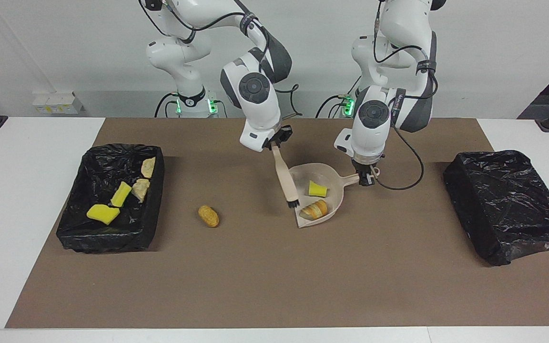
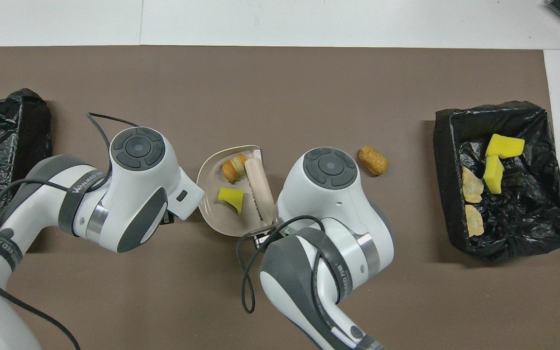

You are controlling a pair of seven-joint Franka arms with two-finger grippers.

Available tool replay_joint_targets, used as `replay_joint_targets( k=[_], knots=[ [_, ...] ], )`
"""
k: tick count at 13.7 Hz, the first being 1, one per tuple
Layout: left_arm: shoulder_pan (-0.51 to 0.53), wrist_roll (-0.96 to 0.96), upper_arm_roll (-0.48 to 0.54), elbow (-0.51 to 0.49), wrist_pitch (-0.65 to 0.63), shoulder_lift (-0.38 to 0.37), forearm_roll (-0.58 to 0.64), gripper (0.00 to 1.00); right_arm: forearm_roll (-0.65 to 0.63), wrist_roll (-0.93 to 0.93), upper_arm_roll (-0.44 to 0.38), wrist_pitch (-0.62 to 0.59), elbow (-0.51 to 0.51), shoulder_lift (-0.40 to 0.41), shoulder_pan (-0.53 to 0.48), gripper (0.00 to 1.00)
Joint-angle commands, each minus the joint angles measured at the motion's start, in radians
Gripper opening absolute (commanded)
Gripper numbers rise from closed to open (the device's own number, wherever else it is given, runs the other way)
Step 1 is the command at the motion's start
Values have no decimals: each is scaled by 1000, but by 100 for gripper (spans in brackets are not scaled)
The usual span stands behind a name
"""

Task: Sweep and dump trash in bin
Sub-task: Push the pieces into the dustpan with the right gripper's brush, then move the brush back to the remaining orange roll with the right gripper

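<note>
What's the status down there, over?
Left claw shut on dustpan handle; right claw shut on brush. Two trash pieces in dustpan, one brown piece loose on mat, four in bin. Nothing blocking.

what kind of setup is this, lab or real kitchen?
Looks like a robotics lab bench: two arms bolted at a white table with a brown mat, bare wall, staged trash and bag-lined bins, plus a dustpan and brush.
</note>
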Motion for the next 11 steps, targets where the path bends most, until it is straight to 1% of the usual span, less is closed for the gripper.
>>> replay_joint_targets(
  k=[1, 4, 6, 9, 11],
  knots=[
    [21, 14, 3, -40, 34, -29, -13, 0, -111, 43, 12, -35, 18, 8, -93, 0],
    [21, 5, 3, -41, 38, -29, -13, 0, -219, 51, 10, -38, 1, 9, -174, 0],
    [21, -4, 3, -40, 40, -29, -13, 0, -308, 34, 14, -58, -43, -9, -224, 0],
    [19, -4, 3, -40, 48, -27, -17, 0, -345, -59, 15, -31, -135, -44, -306, 0],
    [21, -5, 3, -41, 48, -27, -16, 0, -345, -66, 17, 8, -181, -55, -310, 0]
  ],
)
